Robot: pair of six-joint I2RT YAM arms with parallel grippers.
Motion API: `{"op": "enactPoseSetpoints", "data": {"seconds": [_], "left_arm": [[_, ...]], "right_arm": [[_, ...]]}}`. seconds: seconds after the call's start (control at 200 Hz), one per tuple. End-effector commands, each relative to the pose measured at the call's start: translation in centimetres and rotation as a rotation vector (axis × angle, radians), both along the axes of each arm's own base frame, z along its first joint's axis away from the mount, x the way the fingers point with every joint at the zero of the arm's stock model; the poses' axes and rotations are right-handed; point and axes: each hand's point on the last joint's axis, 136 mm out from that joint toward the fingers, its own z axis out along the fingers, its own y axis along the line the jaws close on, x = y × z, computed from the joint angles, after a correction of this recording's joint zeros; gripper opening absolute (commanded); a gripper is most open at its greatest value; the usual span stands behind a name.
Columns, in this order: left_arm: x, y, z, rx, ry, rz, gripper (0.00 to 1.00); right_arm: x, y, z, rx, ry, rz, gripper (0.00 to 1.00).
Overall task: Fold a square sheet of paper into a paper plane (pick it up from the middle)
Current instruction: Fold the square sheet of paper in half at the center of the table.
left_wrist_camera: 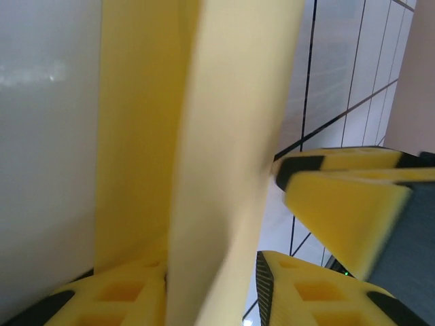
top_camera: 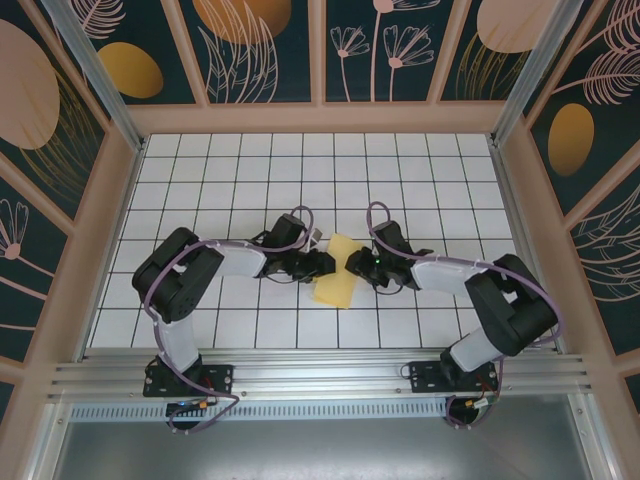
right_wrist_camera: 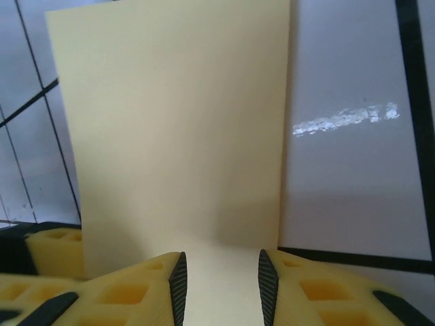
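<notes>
The square sheet of paper [top_camera: 338,272] is pale yellow and folded into a narrow strip on the white grid table, between my two grippers. My left gripper [top_camera: 322,263] stands at the strip's left edge. In the left wrist view a raised flap of the sheet [left_wrist_camera: 224,149] runs up between the left gripper's [left_wrist_camera: 214,272] fingers, against the left one and clear of the right one. My right gripper [top_camera: 356,265] is at the strip's right edge. In the right wrist view the right gripper [right_wrist_camera: 221,275] has its fingers apart, with the sheet [right_wrist_camera: 177,129] showing in the gap. The paper plane is out of view.
The white tiled table [top_camera: 230,170] is boxed in by wooden rails and patterned panels. A metal rail [top_camera: 320,375] with both arm bases runs along the near edge. In the left wrist view the right gripper's fingers [left_wrist_camera: 346,204] sit close on the right.
</notes>
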Motion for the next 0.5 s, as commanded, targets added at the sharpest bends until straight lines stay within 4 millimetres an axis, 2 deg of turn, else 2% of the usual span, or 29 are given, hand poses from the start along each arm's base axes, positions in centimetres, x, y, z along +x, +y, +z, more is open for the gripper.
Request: {"op": "enactPoseSetpoints", "data": {"seconds": [0.0,0.18,0.27,0.335,0.39,0.43,0.48,0.495], "left_arm": [[0.3,-0.3,-0.4,0.016,-0.007,-0.020,0.37],[1.1,-0.8,0.0,0.010,-0.025,-0.017,0.30],[1.5,-0.8,0.6,0.008,-0.049,-0.005,0.22],[2.0,-0.3,0.8,0.028,-0.064,0.028,0.12],[2.4,0.1,1.2,0.038,-0.087,0.071,0.06],[2.5,0.2,1.7,0.027,-0.092,0.089,0.05],[2.4,0.4,2.0,0.022,-0.094,0.100,0.05],[2.5,0.4,2.2,0.019,-0.095,0.106,0.05]], "right_arm": [[0.1,-0.8,1.7,-0.008,-0.060,-0.014,0.37],[0.0,-2.6,4.8,-0.004,-0.199,-0.064,0.39],[0.1,-3.7,6.1,-0.021,-0.260,-0.088,0.39],[0.2,-4.2,6.9,-0.036,-0.294,-0.097,0.38],[0.4,-4.4,7.1,-0.047,-0.312,-0.091,0.38],[0.4,-4.3,7.1,-0.047,-0.314,-0.075,0.37],[0.3,-4.3,6.3,-0.054,-0.291,-0.067,0.30],[0.3,-4.2,6.1,-0.049,-0.274,-0.058,0.31]]}}
